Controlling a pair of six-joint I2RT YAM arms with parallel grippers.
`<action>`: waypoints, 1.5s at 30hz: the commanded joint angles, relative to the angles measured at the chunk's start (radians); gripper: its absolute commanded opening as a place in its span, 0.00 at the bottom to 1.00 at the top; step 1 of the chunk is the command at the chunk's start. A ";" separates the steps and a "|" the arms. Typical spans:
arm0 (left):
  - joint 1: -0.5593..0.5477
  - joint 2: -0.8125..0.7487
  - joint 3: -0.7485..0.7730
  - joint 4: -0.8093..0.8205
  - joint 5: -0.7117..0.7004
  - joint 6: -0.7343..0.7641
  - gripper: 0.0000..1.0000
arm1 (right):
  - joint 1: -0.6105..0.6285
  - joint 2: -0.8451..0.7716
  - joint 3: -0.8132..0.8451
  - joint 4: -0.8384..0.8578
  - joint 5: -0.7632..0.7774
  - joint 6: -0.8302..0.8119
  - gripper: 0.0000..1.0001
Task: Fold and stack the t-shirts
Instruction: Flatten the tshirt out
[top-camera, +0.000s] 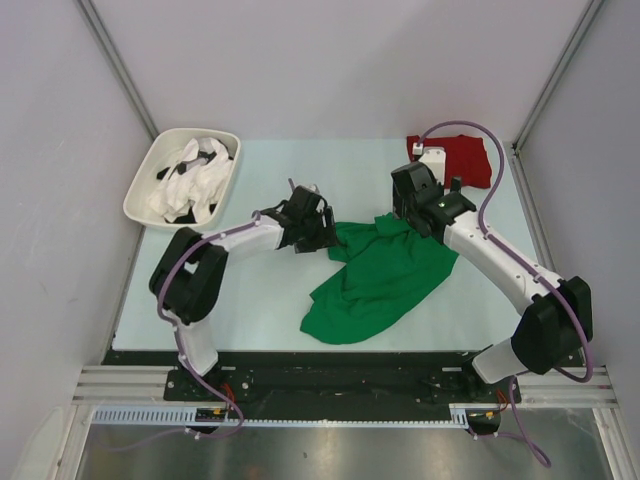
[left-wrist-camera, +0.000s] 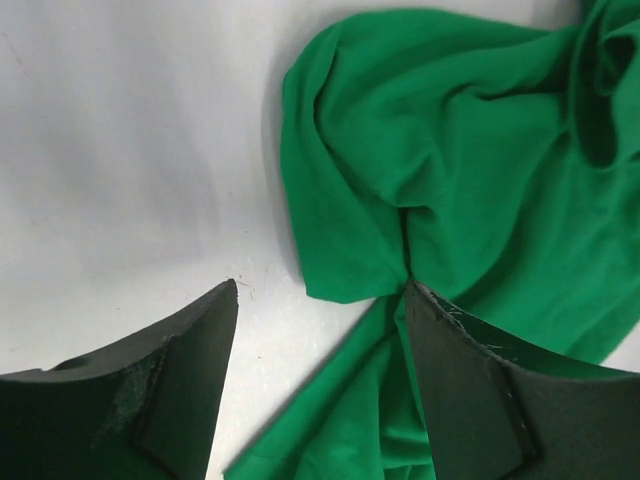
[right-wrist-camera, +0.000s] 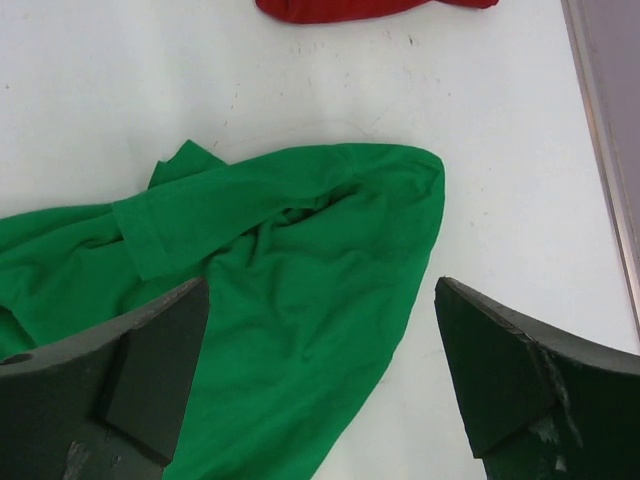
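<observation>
Green shirt (top-camera: 375, 280) lies crumpled near centre of the tabletop (top-camera: 260, 310), spread diagonally from mid-table toward the near edge, unfolded, w/ bunched folds at its far end. Red shirt (top-camera: 465, 158) sits folded at the far right corner, well apart from the green one; right arm's cable loops over it in the top view.

Left gripper (top-camera: 322, 235) is low at the green shirt's left edge. Its wrist cam shows both fingers (left-wrist-camera: 170, 400) parted, a rumpled lobe of green cloth just ahead of the gap and more cloth running under the right finger; no cloth pinched between them, so nothing held. Jaws apart but not at their widest.

Right gripper (top-camera: 418, 222) hovers over the shirt's far right part. Wrist view: fingers (right-wrist-camera: 500, 380) spread wide, released, green fabric below and between them, untouched as far as can be seen; a sleeve edge shows on the left, bare tabletop on the right. Red shirt's hem peeks in at the top of that view.

White bin (top-camera: 150, 205) stands at the far left corner, holding white and dark cloth items (top-camera: 195, 178). Grey walls enclose the table on three sides.
</observation>
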 joint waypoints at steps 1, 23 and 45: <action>-0.026 0.070 0.077 -0.041 0.002 0.014 0.71 | 0.003 -0.015 -0.018 0.047 0.004 0.019 1.00; -0.037 0.274 0.260 -0.116 -0.046 0.048 0.00 | -0.073 0.294 -0.019 0.363 -0.377 -0.026 1.00; -0.021 0.214 0.158 -0.065 -0.015 0.051 0.00 | -0.034 0.536 0.119 0.402 -0.346 -0.076 0.42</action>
